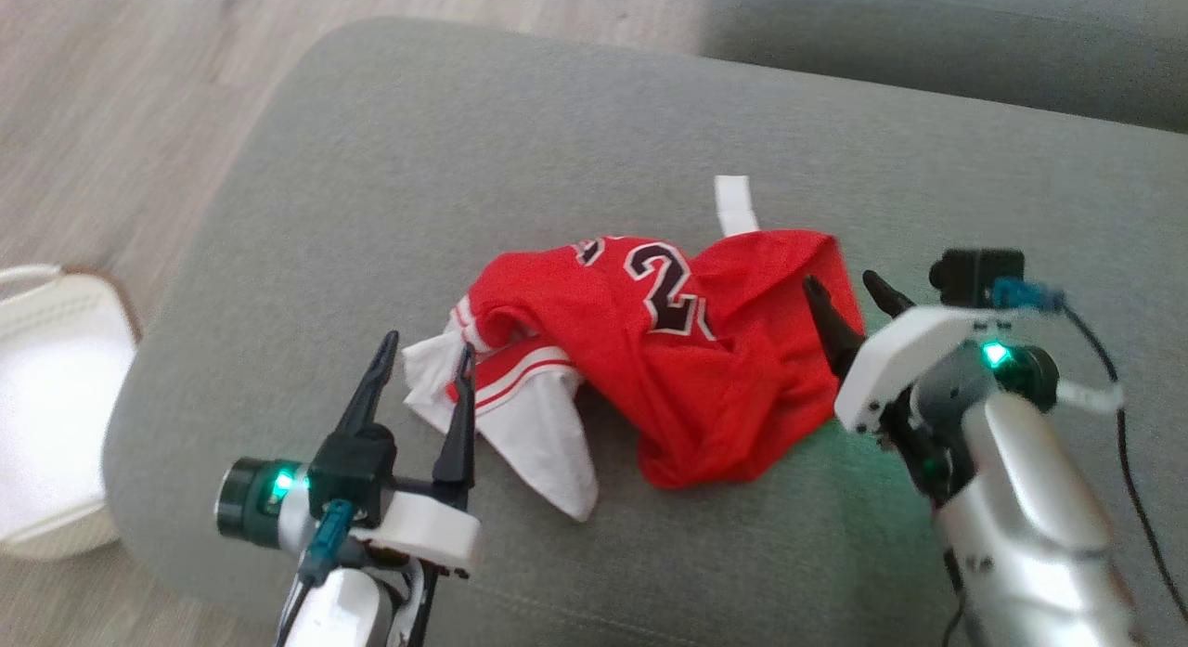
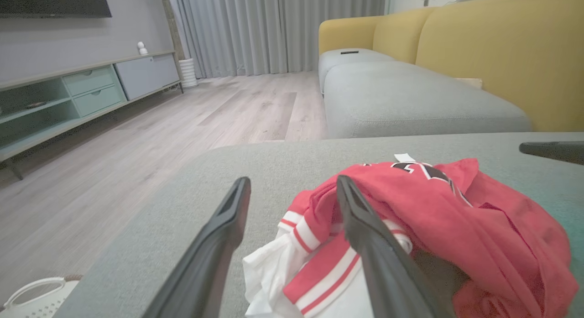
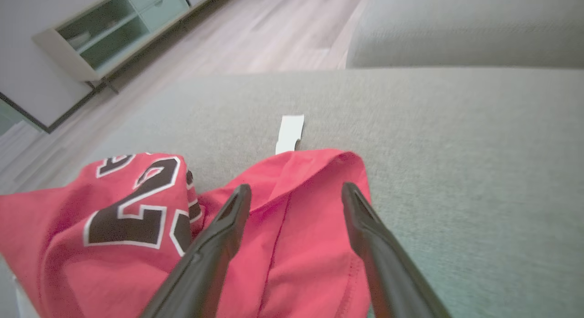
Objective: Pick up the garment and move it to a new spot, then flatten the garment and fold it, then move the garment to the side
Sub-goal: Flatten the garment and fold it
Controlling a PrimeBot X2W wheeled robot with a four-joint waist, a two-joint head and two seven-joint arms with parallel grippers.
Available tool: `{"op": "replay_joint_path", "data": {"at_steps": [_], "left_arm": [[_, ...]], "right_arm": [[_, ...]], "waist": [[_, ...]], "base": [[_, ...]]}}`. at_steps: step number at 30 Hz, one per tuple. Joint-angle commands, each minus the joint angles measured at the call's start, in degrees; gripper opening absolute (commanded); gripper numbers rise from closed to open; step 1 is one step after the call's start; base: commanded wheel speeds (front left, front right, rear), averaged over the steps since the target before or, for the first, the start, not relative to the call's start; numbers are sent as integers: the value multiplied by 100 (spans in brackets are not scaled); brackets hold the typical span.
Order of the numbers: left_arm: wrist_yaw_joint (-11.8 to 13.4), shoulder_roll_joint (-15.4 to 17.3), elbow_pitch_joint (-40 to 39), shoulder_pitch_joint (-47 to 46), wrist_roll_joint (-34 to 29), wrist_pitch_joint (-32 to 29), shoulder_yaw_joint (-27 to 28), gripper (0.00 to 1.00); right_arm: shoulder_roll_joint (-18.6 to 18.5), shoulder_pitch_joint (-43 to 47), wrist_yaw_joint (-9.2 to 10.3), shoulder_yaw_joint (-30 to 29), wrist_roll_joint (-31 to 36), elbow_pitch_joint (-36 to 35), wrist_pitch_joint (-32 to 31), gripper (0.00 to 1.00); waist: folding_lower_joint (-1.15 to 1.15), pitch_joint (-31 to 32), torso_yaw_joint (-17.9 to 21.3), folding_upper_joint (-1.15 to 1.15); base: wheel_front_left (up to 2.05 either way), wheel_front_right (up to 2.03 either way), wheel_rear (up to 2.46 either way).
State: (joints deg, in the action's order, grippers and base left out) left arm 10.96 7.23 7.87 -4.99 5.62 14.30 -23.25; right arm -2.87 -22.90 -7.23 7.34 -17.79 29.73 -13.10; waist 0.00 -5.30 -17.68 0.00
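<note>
The garment (image 1: pixel 687 368) is a red jersey with a black number and white striped trim, lying crumpled in the middle of the grey cushion (image 1: pixel 520 136). My left gripper (image 1: pixel 427 345) is open at the garment's left end, its right finger over the white striped sleeve. In the left wrist view the left gripper (image 2: pixel 293 181) is spread above the white and red trim of the garment (image 2: pixel 456 208). My right gripper (image 1: pixel 840 280) is open over the garment's right edge. The right wrist view shows the right gripper (image 3: pixel 295 188) straddling a red fold of the garment (image 3: pixel 68 217).
A white label (image 1: pixel 735 204) sticks out past the garment's far edge. A white basket (image 1: pixel 46 396) stands on the wooden floor to the left. Another grey seat (image 1: pixel 928 44) lies beyond, with a yellow sofa back (image 2: pixel 479 49) and a low cabinet (image 2: pixel 68 94).
</note>
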Motion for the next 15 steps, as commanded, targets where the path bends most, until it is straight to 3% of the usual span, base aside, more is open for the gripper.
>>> {"op": "replay_joint_path", "data": {"at_steps": [1,8,15], "left_arm": [[-49,-32,-137,-267,-30,69,186,100],[-173,-190,-59,-295,-58,69,138,100],[-270,-300,-11,-345,-90,70,122,100]], "right_arm": [[0,-464,-25,10,-133,203,-266,100],[-1,-1326,-25,-588,-304,1490,-754,100],[-15,-1921,-25,-906,-235,2427,-625,100]], "waist": [[0,-163,-283,0],[0,-287,-641,0],[0,-424,-839,0]], "base": [[0,0,0],[0,0,0],[0,0,0]]}}
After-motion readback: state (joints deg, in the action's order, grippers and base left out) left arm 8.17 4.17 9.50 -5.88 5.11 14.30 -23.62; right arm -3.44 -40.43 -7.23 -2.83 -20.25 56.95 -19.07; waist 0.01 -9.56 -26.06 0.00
